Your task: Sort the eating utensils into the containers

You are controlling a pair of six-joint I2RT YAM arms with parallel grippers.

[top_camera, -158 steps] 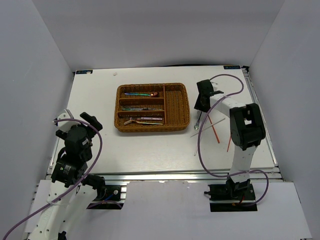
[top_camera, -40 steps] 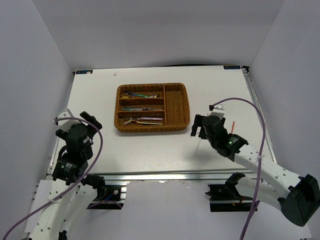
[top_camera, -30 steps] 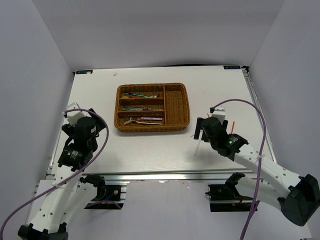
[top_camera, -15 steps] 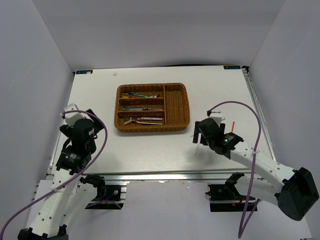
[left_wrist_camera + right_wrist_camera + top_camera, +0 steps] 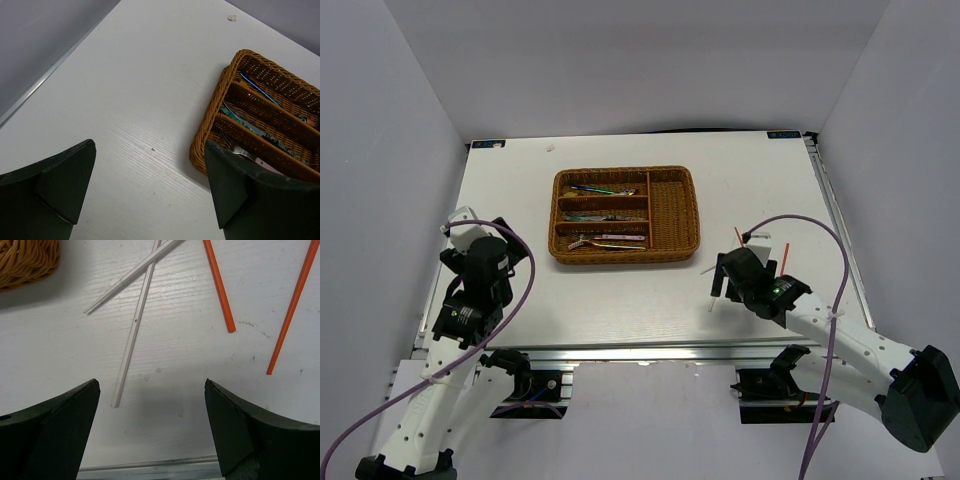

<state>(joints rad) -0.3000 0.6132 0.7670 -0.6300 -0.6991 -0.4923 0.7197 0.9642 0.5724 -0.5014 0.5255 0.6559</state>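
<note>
**noob_q:** how much room is there near the edges, and what's in the basket?

**yam_fan:** Loads of bare white tabletop (image 5: 510,190) left of the rectangular brown woven wicker tray (image 5: 625,170). The left gripper (image 5: 149,150) hangs over that stretch with its jaws spread wide, nothing in them. The right side is tighter. Two thin white chopsticks (image 5: 134,329) lie crossed just off the tray's near right corner, one tip close to the silver metal rail (image 5: 150,471) along the near edge. Two orange chopsticks (image 5: 219,287) lie beside them to the right, all clear of the tray. The right gripper (image 5: 151,390) hovers above the white pair, released and empty. In the tray, the three long slots each hold iridescent metal cutlery (image 5: 603,189), but I can't make out single pieces from above
</note>
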